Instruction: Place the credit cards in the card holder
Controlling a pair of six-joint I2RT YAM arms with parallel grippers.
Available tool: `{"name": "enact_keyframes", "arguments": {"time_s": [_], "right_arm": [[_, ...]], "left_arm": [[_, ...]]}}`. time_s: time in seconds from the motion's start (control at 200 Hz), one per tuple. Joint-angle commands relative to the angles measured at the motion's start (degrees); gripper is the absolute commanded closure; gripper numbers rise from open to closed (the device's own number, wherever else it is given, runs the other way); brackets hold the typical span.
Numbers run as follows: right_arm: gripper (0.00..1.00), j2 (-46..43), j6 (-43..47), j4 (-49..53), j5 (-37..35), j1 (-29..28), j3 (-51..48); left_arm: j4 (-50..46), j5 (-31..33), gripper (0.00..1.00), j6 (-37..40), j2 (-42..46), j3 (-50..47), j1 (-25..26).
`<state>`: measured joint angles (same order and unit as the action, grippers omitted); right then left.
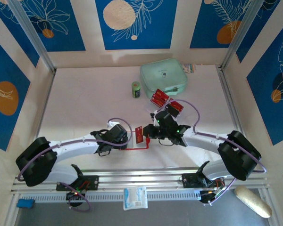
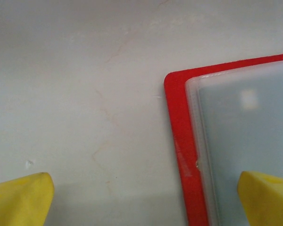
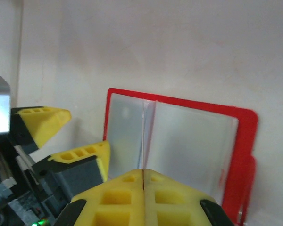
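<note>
Insertion looks to be the step in hand. The right gripper (image 3: 144, 172) is clamped on a thin sheet seen edge-on. From the top view, where it stands as a small red rectangle at that gripper's (image 1: 151, 133) tip, I judge this to be a red credit card (image 1: 139, 134). The card holder (image 3: 188, 141) lies open and flat on the table (image 1: 85, 94) between the two arms, pale pockets up. Its long axis runs left to right, and its near red border (image 1: 132, 149) shows as a thin line from above. The held card (image 3: 144, 136) stands on edge over the holder's middle, its long side running away from the fingers and lined up with the divide between the two pockets. The left gripper (image 2: 146, 197) is spread wide and holds nothing, straddling the holder's (image 2: 177, 117) left corner with one finger over a pocket. Next, the card probably needs tipping toward flat so its leading edge meets a pocket mouth, with the holder kept from sliding. Two more red cards (image 1: 159, 98) lie close together, just beside the mint-green zip pouch (image 1: 163, 77).
</note>
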<state>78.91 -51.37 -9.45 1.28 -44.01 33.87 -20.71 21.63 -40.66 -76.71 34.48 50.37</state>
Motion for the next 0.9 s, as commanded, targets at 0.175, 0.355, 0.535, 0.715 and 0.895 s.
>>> {"name": "enact_keyframes", "arguments": {"time_s": [0.175, 0.355, 0.535, 0.715, 0.895], "right_arm": [[1.00, 1.4, -6.5, -15.0, -3.7, -2.5, -3.9], [1.00, 3.7, -7.6, -18.4, -5.1, -3.3, -4.9], [1.00, 5.4, -8.4, -20.6, -6.3, -3.7, -5.7], [1.00, 6.8, -9.1, -22.3, -7.3, -4.1, -6.5], [1.00, 8.0, -9.6, -23.5, -8.3, -4.5, -7.3]], "left_arm": [[-3.8, 1.6, 0.00, -3.2, -1.5, -1.3, -0.4], [-4.1, 1.3, 0.00, -3.8, -1.8, -1.4, -0.4], [-4.1, 1.2, 0.00, -3.8, -1.5, -1.8, -0.4], [-3.8, 0.9, 0.00, -4.2, -1.3, -2.4, -0.4], [-3.7, 0.7, 0.00, -4.3, -1.2, -2.8, -0.4]]}}
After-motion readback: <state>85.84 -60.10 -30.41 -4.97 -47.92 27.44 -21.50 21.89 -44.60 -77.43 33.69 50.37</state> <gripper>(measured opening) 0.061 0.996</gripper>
